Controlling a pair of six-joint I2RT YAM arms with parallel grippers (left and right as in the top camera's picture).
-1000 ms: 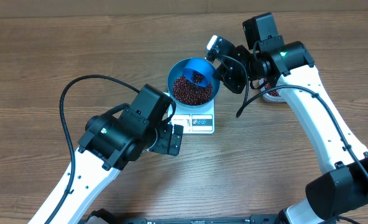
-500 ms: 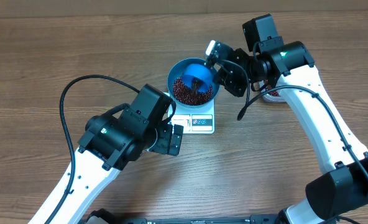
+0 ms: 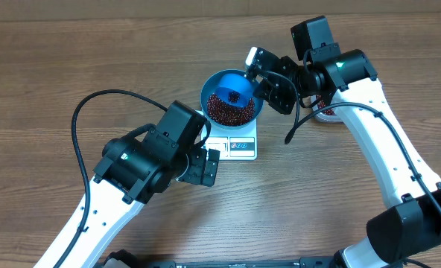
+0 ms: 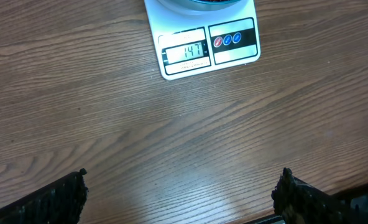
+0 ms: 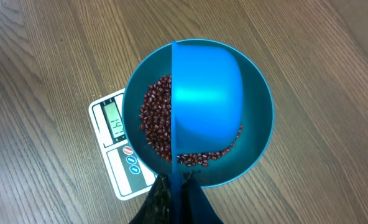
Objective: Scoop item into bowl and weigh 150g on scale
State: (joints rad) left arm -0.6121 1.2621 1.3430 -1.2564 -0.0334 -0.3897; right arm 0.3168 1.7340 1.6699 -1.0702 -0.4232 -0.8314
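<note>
On the scale [image 4: 234,40] sits the bowl [image 5: 262,118], centred on the platform, display side facing the left arm; beans [image 5: 156,124] lie in a loose heap across the bowl floor, mostly on the side away from the scoop.

Right gripper [image 5: 173,183]: fingers clamped tight on the thin handle of the blue scoop [image 5: 206,99]; the scoop hangs over the bowl, inside its rim line, rolled onto its side so its outer shell faces the wrist camera; can't see whether any beans are left in it.

Key relation: scoop's long axis runs straight out from the right fingers, handle at the near rim, cup over the middle; bowl is directly ahead of and below that gripper, so anything spilled from the scoop drops into the bowl.

Left gripper [image 4: 183,177]: jaws spread wide, holding nothing; hovers over bare table [image 4: 109,112] on the display side of the scale, apart from it; right arm is clearly the nearer one to the bowl.

Display appears to read 147; my read: just short of target; the next move calls for a very small top-up; risk is overshoot if a full scoop goes in.
</note>
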